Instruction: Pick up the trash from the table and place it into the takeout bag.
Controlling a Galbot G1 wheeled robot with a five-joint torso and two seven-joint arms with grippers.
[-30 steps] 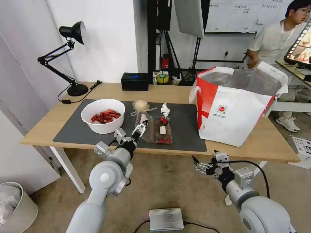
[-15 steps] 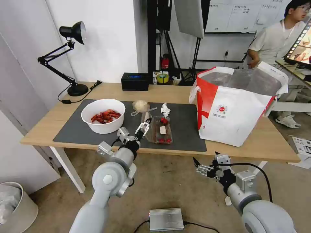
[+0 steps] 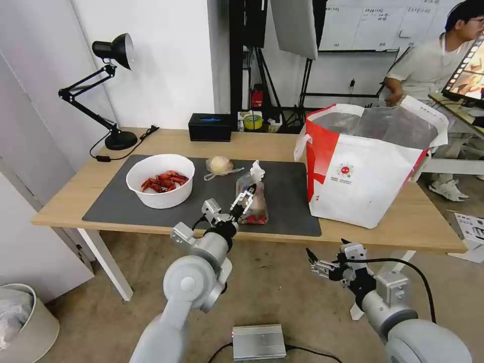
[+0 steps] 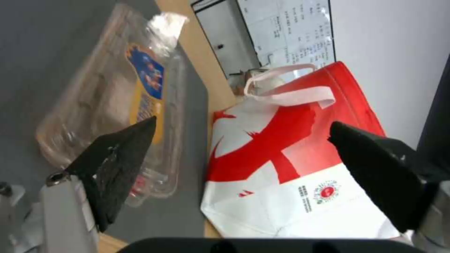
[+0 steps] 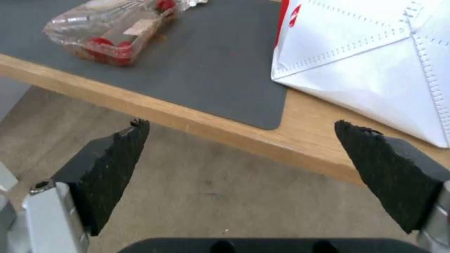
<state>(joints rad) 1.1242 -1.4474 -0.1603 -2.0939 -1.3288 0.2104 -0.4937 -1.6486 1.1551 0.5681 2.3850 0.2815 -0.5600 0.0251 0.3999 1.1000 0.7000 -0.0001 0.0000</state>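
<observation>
Head view: left hand [image 3: 245,197] sits mid-frame over the clear tray [image 3: 253,204] on the grey mat [image 3: 287,201], bag [image 3: 370,166] to the right. Right hand [image 3: 322,262] hangs lower right, below the tabletop [image 3: 262,143] edge.

Left wrist view: jaws wide, empty; tray [image 4: 117,105] at left, one finger [image 4: 117,161] over its near end, contact unclear.

Right wrist view: jaws wide, empty.

Head camera high, looking forward and down across the table [image 3: 353,234], both wrist cameras close, sharing the takeout bag [image 4: 281,151] and clear tray [image 5: 103,31]
</observation>
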